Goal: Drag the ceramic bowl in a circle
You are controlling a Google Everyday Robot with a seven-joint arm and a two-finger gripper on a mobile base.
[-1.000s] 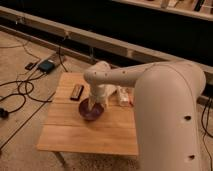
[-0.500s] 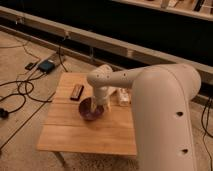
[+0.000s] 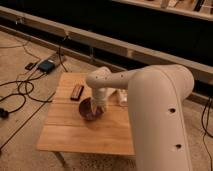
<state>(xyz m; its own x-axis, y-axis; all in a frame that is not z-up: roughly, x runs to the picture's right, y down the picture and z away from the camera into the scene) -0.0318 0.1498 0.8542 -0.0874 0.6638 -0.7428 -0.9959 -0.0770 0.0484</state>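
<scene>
The ceramic bowl (image 3: 88, 110) is a round, dark purple bowl on the wooden table (image 3: 75, 135), near the table's middle. My gripper (image 3: 99, 106) reaches down from the white arm (image 3: 145, 100) and sits at the bowl's right rim, partly covering it. The arm hides the bowl's right side.
A dark flat rectangular object (image 3: 76, 92) lies on the table left of the bowl. A pale object (image 3: 121, 96) sits on the table behind the arm. Cables (image 3: 20, 95) and a small blue box (image 3: 46, 65) lie on the floor to the left.
The arm has moved slightly down toward the table, the bowl staying in the same place.
</scene>
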